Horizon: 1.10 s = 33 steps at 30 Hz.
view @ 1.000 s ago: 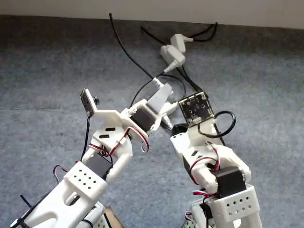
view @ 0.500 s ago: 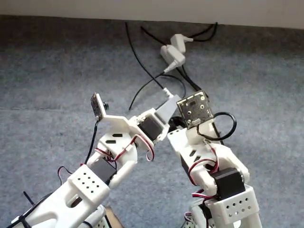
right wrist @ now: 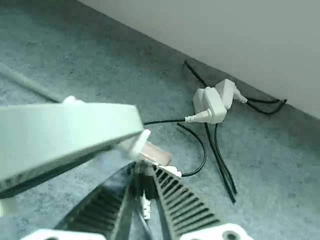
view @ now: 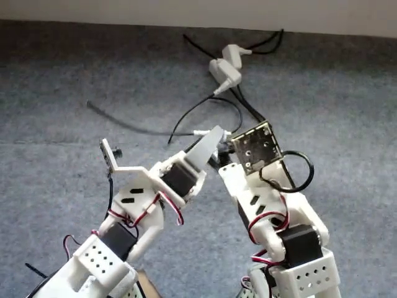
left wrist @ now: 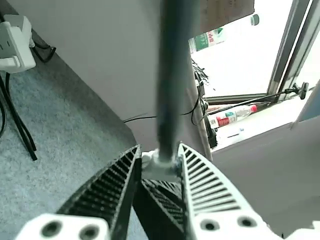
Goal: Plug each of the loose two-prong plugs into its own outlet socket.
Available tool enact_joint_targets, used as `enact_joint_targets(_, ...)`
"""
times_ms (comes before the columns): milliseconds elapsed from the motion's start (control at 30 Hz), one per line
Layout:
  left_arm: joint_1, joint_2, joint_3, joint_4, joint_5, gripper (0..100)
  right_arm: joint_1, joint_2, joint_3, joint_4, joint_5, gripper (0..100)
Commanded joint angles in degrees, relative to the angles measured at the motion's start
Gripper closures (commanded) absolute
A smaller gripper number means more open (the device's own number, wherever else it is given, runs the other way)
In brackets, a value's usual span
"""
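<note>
My left gripper (left wrist: 159,150) is shut on a small white plug (left wrist: 159,165), whose thick black cable (left wrist: 172,70) rises straight out of the jaws. In the high view that plug (view: 200,132) sits at the left gripper's tip (view: 211,141), right beside the right arm's wrist board (view: 254,148). My right gripper (right wrist: 145,175) is shut on a thin white connector (right wrist: 145,202), and a pale plug body (right wrist: 152,154) lies just past its fingertips. The left gripper's finger (right wrist: 65,132) crosses close in front of it. White outlet adapters (view: 223,68) (right wrist: 212,102) (left wrist: 15,42) lie on the grey carpet near the wall.
Black cables (view: 248,112) trail from the adapters across the carpet toward the arms, and one loops beside the right wrist (view: 301,167). A pale wall (view: 198,12) bounds the far edge. Open carpet (view: 62,93) lies to the left.
The left arm twisted and drew back a little. Its plug's black cable swung from the far wall side over to the left and is blurred. The right arm barely shifted.
</note>
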Motion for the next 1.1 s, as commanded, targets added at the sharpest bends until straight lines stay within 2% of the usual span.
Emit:
enact_joint_targets(0,5.85,-7.34,0.48,4.22,-4.92,99,4.09,-0.13,-0.84,-3.47,0.88,99.1)
enact_joint_targets(133,8.48,-8.84,-0.4,9.05,-7.03,99,4.44,-0.04,-0.31,-3.3,0.88,99.1)
enact_joint_targets(300,5.41,-5.85,-1.89,9.05,-6.86,99,4.44,-0.13,-0.22,-0.84,1.67,99.1)
enact_joint_targets(633,-1.19,13.23,-11.56,9.05,-6.86,99,5.49,-0.57,-0.31,4.79,4.04,99.1)
enact_joint_targets(767,-1.71,19.91,-14.02,9.05,-6.77,99,5.49,-0.57,-0.4,4.88,4.04,99.1)
enact_joint_targets(900,-0.48,19.21,-13.14,9.14,-6.77,99,5.58,-0.4,-0.84,4.62,4.04,99.1)
enact_joint_targets(1067,1.27,12.09,-10.42,9.41,-6.77,99,5.58,-0.31,-0.57,4.44,4.04,99.1)
